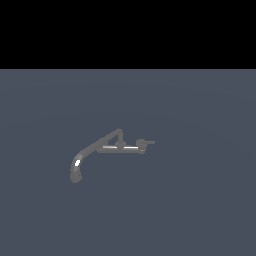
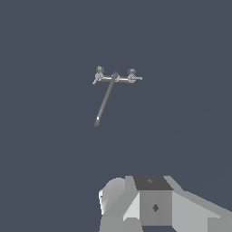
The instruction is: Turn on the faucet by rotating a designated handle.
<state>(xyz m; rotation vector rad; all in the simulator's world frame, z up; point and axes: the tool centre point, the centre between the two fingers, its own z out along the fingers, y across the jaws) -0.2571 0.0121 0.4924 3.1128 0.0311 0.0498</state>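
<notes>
The faucet is small and dark grey, standing on a flat grey floor. Its long curved spout, with a white glint, bends down toward the exterior view's left. A straight shiny crossbar runs along its base. The handle is a short thin lever sticking out from a small round knob at the crossbar's right end. In the wrist view the faucet is seen from above and far off, with the spout and the handle. The closed gripper fingers show at the bottom of the wrist view.
A second knob with a stubby lever sits at the crossbar's other end. A pale grey blocky part of the arm fills the wrist picture's lower edge. The grey floor ends at a black band.
</notes>
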